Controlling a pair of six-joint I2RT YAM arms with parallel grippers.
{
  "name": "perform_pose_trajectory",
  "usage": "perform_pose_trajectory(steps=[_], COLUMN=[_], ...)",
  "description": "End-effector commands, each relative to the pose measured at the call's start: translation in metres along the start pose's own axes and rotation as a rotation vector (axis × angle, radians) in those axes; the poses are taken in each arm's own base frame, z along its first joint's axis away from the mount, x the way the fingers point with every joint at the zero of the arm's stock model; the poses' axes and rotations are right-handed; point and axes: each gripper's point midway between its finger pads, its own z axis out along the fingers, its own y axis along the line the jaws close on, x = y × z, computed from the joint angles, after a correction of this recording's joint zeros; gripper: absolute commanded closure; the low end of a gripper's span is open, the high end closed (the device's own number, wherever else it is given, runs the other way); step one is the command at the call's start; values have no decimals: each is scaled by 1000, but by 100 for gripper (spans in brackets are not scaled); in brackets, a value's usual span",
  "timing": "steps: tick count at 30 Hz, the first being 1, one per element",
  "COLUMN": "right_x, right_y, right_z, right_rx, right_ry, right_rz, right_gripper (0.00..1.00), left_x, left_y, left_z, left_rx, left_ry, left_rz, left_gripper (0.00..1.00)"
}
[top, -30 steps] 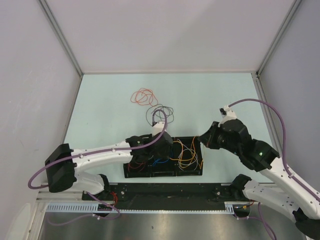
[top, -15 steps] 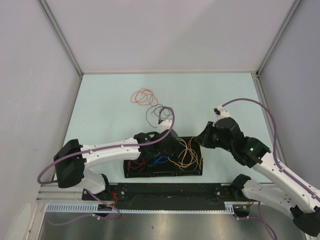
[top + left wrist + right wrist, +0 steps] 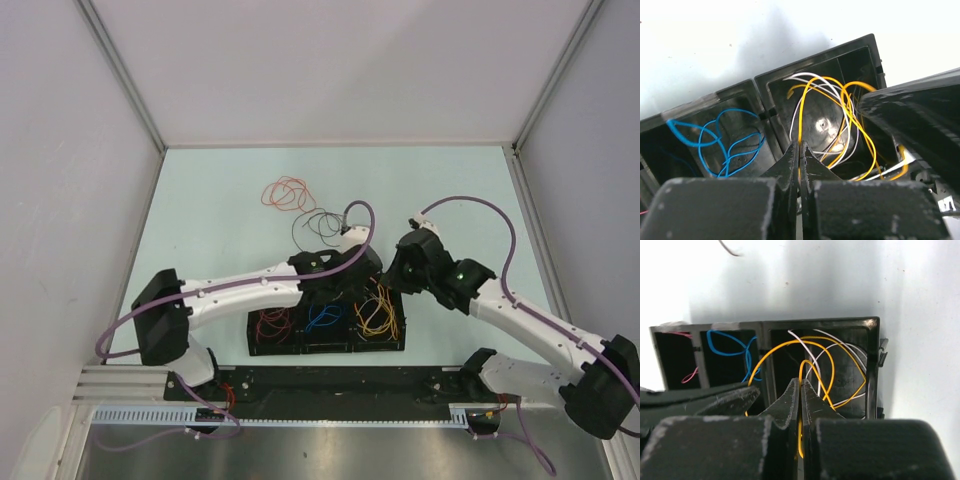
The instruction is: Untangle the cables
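A black three-compartment tray (image 3: pixel 325 347) holds red cables (image 3: pixel 272 324), blue cables (image 3: pixel 322 318) and yellow-orange cables (image 3: pixel 378 314). My left gripper (image 3: pixel 358 287) and right gripper (image 3: pixel 392 282) meet over the right compartment. In the left wrist view the left gripper (image 3: pixel 800 149) is shut on a yellow cable (image 3: pixel 850 115) that runs among white cables (image 3: pixel 805 80). In the right wrist view the right gripper (image 3: pixel 800 384) is shut on a yellow cable (image 3: pixel 790 345). Blue cables show in both wrist views (image 3: pixel 715 142) (image 3: pixel 735 347).
A red-orange loop (image 3: pixel 288 193) and a dark loop of thin wires (image 3: pixel 318 226) lie on the pale table beyond the tray. The right gripper's body (image 3: pixel 920 120) crowds the left wrist view. The left gripper's body (image 3: pixel 695 400) shows in the right wrist view.
The left arm has swung right, from the tray's middle to its right compartment. The right gripper has moved left toward it. Red and blue cables are now uncovered.
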Motion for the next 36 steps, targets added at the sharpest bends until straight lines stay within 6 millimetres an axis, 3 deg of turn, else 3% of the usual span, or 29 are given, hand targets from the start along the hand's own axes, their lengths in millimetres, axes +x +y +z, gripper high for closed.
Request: perform_pose_trajectory(steps=[1, 12, 20, 24, 33, 36], right_x=[-9, 0, 14, 11, 7, 6], right_y=[1, -24, -34, -30, -34, -37], right_z=[16, 51, 70, 71, 72, 70], right_rx=[6, 55, 85, 68, 95, 119], right_ry=[-41, 4, 49, 41, 18, 6], right_rz=[52, 84, 68, 63, 88, 98], right_gripper=[100, 100, 100, 100, 100, 100], left_x=[-10, -6, 15, 16, -6, -16], left_y=[-22, -40, -25, -18, -13, -18], left_z=[5, 41, 64, 60, 27, 13], left_rx=[35, 21, 2, 1, 19, 77], left_ry=[-6, 45, 93, 93, 50, 38], left_rz=[37, 100, 97, 111, 126, 95], left_gripper=[99, 98, 86, 73, 41, 38])
